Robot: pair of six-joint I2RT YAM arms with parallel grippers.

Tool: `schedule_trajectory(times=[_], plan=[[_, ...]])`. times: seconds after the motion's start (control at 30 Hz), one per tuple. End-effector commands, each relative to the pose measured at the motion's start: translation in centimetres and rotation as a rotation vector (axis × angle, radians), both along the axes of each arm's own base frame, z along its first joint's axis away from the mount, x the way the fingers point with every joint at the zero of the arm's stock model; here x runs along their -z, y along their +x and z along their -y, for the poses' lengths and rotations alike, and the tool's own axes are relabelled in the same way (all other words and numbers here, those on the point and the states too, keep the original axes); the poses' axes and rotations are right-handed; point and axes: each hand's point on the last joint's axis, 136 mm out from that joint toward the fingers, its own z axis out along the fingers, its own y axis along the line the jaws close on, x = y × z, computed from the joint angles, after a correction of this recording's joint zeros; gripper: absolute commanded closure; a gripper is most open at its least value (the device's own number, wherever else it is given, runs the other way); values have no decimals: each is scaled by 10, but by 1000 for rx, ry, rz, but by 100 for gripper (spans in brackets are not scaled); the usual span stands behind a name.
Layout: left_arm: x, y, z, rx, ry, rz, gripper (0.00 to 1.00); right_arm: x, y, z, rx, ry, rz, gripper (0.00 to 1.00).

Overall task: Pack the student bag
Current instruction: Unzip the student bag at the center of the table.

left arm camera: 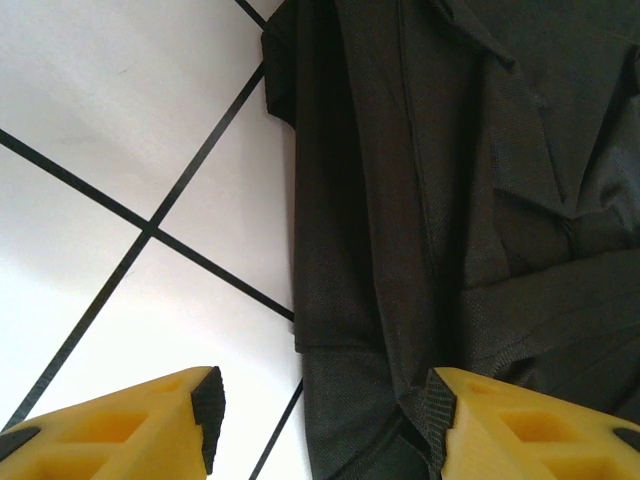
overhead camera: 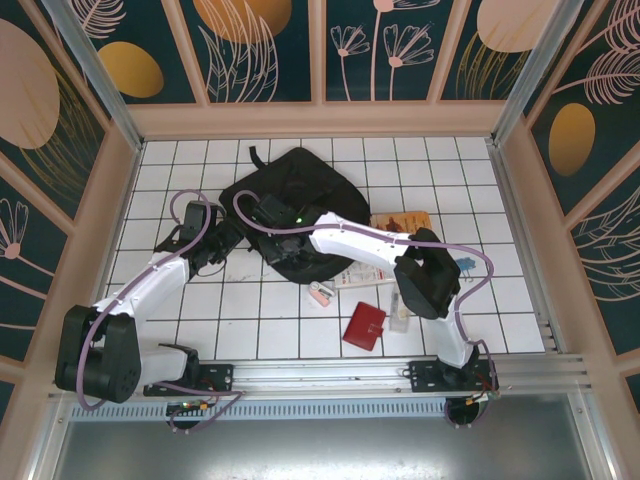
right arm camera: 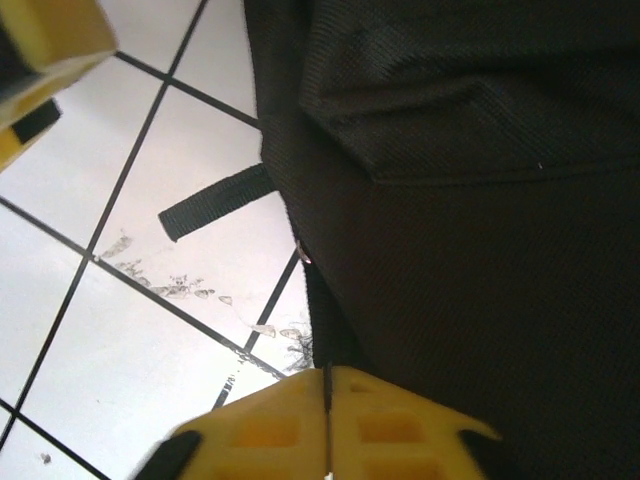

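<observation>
The student bag (overhead camera: pixel 300 185), a large black fabric backpack, lies on the white tiled table at centre back. My left gripper (overhead camera: pixel 222 245) is at the bag's left edge. In the left wrist view it (left arm camera: pixel 320 415) stands open, one finger over bare tile and the other against the bag's fabric (left arm camera: pixel 450 200). My right gripper (overhead camera: pixel 275 228) is over the bag's near left part. Its yellow fingers (right arm camera: pixel 328 390) are shut on a thin black seam at the edge of the bag (right arm camera: pixel 480 250). A short black strap end (right arm camera: pixel 215 200) lies flat on the tile beside it.
A red flat case (overhead camera: pixel 364 325) lies near the front, a small pink item (overhead camera: pixel 322 293) and a small clear item (overhead camera: pixel 400 320) close by. Printed sheets (overhead camera: pixel 375 268) and a wooden-coloured object (overhead camera: pixel 400 220) sit right of the bag. Wooden walls enclose the table.
</observation>
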Motion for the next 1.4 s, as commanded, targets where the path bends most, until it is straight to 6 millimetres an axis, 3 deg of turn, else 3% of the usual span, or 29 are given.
schedule_trajectory(times=[0.0, 0.1, 0.3, 0.53, 0.67, 0.83, 1.1, 1.37], plan=[[7, 3, 5, -2, -42, -11, 41, 0, -2, 5, 2, -15, 2, 100], [8, 11, 14, 3, -91, -18, 39, -6, -1, 2, 0, 3, 8, 100], [9, 32, 36, 21, -209, -27, 45, -20, 1, -5, -2, 82, -10, 100], [6, 45, 51, 28, -322, 4, 45, -21, -2, -13, -19, 125, -41, 100], [2, 49, 52, 14, -353, 36, 46, -20, -1, -13, -21, 138, -54, 100], [4, 47, 55, 5, -390, 40, 54, -18, 3, -7, -11, 125, -52, 100], [-7, 37, 44, -17, -357, 79, 50, -25, 8, 2, 1, 135, -48, 100], [-7, 44, 54, 2, -413, 89, 48, -25, 7, 1, -1, 140, -55, 100]])
